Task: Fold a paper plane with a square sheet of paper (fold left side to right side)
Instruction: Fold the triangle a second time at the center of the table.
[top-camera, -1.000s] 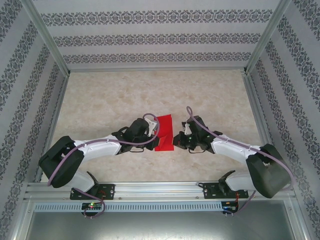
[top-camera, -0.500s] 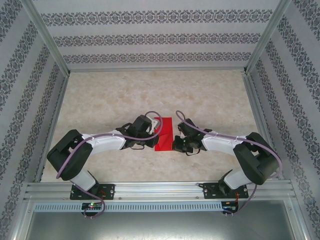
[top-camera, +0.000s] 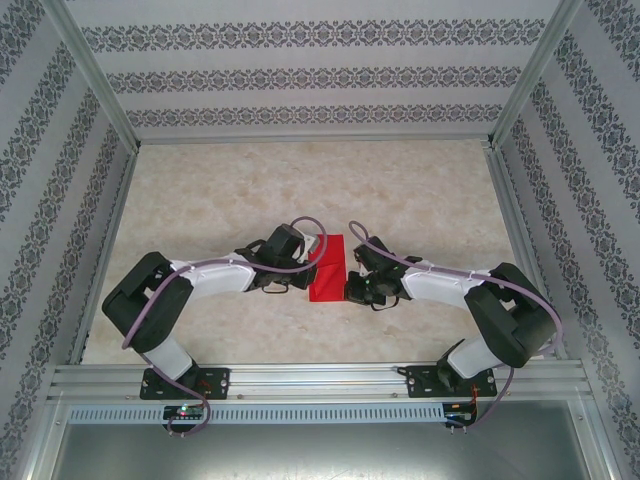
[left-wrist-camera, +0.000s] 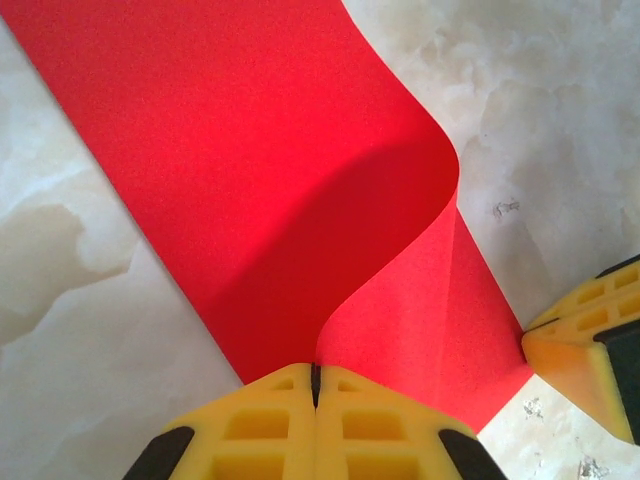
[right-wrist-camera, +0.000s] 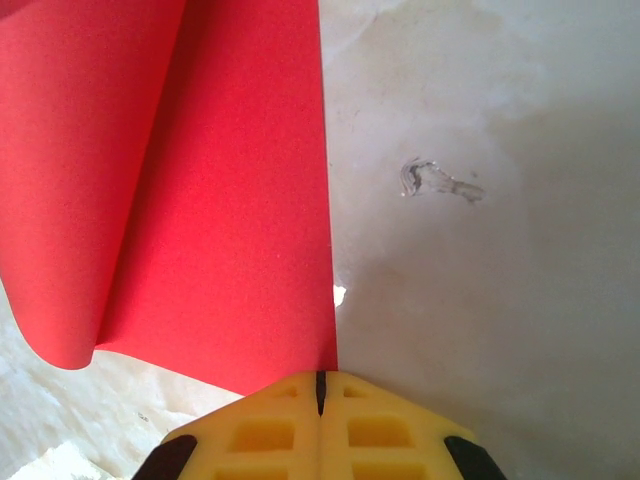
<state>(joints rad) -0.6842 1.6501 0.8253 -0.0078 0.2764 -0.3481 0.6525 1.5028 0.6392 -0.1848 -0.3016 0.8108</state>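
While the paper (top-camera: 328, 262) lies on the desk (top-camera: 420, 190) between the arms, long axis pointing away, the left pincer (left-wrist-camera: 315, 375) pinches its curled left flap, the closed right pincer (right-wrist-camera: 320, 385) touching its right edge.

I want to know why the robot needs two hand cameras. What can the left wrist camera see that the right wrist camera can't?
Left wrist camera: the red paper curling up from the table into the shut left gripper, plus one yellow fingertip of the right gripper at the paper's corner. Right wrist camera: the right gripper's two fingers pressed shut at the paper's long straight edge. Both: the red paper bent over, and the marbled table.
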